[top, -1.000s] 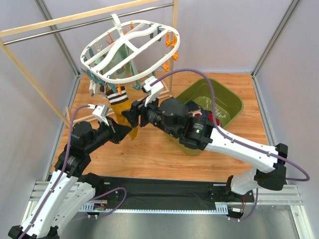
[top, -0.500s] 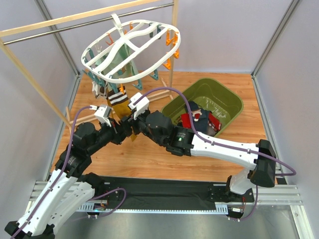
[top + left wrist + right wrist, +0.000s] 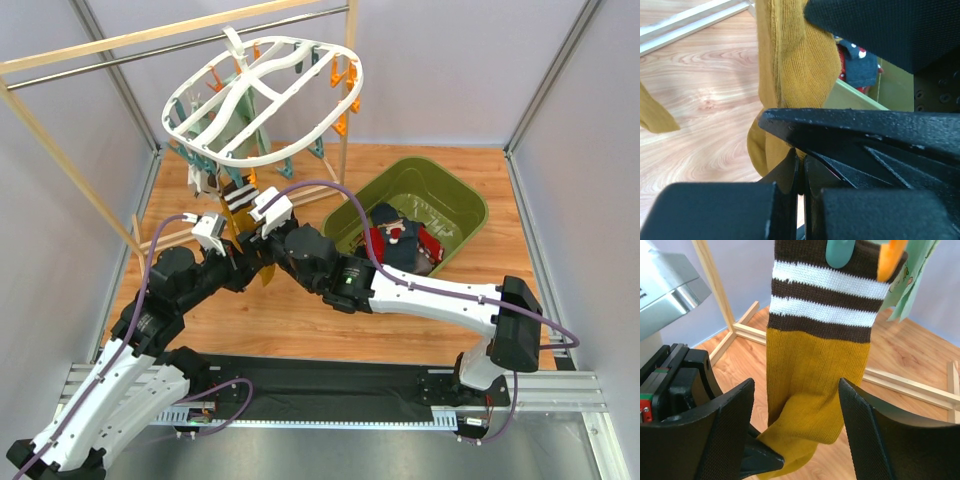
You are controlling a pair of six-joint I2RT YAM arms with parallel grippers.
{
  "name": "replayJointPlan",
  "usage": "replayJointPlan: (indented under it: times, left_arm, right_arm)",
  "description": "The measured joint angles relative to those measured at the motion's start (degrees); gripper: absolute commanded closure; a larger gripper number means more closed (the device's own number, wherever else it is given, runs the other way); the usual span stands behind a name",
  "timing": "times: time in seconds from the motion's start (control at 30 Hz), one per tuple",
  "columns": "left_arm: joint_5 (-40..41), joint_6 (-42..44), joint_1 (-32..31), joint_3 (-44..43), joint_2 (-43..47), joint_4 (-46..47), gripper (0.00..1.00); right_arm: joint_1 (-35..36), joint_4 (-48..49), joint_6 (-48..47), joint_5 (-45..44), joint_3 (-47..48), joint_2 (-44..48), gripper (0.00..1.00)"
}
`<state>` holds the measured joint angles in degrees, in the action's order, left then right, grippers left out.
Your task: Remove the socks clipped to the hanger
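While its lower end is pinched flat between the closed jaws of the left gripper, a mustard sock is seen from the left wrist. It is apparently being held so that it can be drawn down off its clips.

From the right wrist, the right gripper is shown with its fingers spread wide on either side of the same sock, gripping nothing. It appears to be placed to take hold higher up, nearer the brown-and-white striped cuff. That cuff is fastened by a teal clip and an orange clip, with a mint sock pinned just beside it.

From above, the hanger is seen tilted, hooked to a metal rail over the far left corner of the table, with several socks clipped beneath it. A green bin is set near the far right corner, within the right arm's reach, and removed socks are piled inside it.
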<state>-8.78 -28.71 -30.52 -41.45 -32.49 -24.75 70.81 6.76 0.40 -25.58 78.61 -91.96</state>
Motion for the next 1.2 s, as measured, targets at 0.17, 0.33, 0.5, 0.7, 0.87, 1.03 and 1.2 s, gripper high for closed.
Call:
replayJointPlan:
  times: [0.17, 0.33, 0.5, 0.7, 0.87, 1.03, 1.2]
  left_arm:
    - [0.2, 0.1, -0.6, 0.0, -0.1, 0.2, 1.00]
    - [-0.3, 0.1, -1.1, 0.0, 0.0, 1.3, 1.00]
    - [-0.6, 0.1, -1.3, 0.0, 0.0, 1.9, 1.00]
    - [-1.1, 0.1, -1.3, 0.0, 0.1, 1.9, 1.00]
    - [-1.1, 0.1, -1.3, 0.0, 0.2, 1.9, 0.81]
    - [-0.7, 0.0, -1.3, -0.4, 0.2, 1.9, 0.54]
    - [0.9, -0.7, -1.3, -0.5, 0.2, 1.7, 0.44]
  right_arm:
    - [0.0, 1.4, -1.4, -0.4, 0.0, -0.4, 0.46]
    - [0.0, 2.3, -1.9, -0.2, -0.1, -1.0, 0.85]
    - [0.0, 4.4, -2.0, 0.3, -1.6, -1.0, 1.00]
    - [0.0, 7.5, -2.0, 1.7, -4.2, -0.6, 1.00]
    - [-0.4, 9.5, -2.0, 4.7, -6.8, 0.7, 0.99]
    - [-1.3, 11.1, -1.7, 7.4, -8.4, 2.6, 1.00]
    - [-2.3, 11.2, -1.5, 8.1, -8.4, 3.2, 1.00]
